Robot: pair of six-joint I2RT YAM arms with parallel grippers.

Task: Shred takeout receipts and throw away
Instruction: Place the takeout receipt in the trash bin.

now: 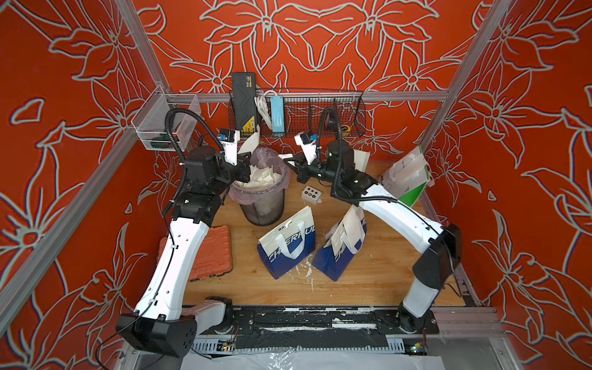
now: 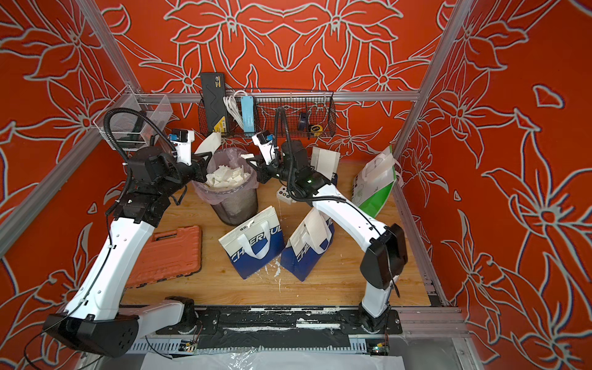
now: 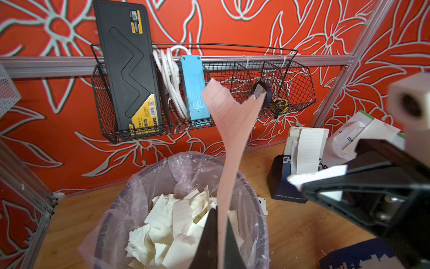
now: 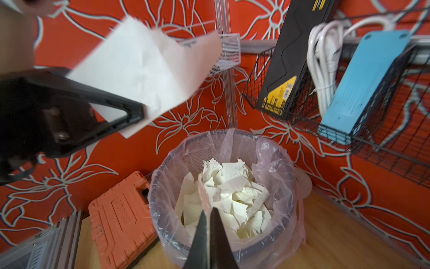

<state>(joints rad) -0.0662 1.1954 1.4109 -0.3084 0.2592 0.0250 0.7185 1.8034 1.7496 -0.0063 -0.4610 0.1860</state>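
Observation:
Both grippers hover over the mesh trash bin (image 1: 261,208) (image 2: 237,208), which has a plastic liner and holds several torn white scraps (image 3: 172,223) (image 4: 232,195). My left gripper (image 1: 246,160) (image 3: 221,216) is shut on a long torn piece of takeout receipt (image 1: 250,143) (image 3: 230,139) (image 4: 149,69) that stands up from its jaws. My right gripper (image 1: 290,162) (image 4: 209,210) is shut on a smaller torn receipt piece (image 1: 286,157) (image 3: 316,175) (image 4: 202,193), seen edge-on. Whole receipts lie on a fallen bag (image 1: 347,229) and lean on a bag at the back (image 1: 361,161) (image 3: 308,151).
Two blue-and-white CHERRUL bags (image 1: 286,246) (image 1: 336,259) lie in front of the bin. A green-and-white bag (image 1: 407,179) leans at the right wall. An orange tool case (image 1: 214,253) sits left. A white button box (image 1: 310,193) and a wall wire basket (image 1: 320,121) stand behind.

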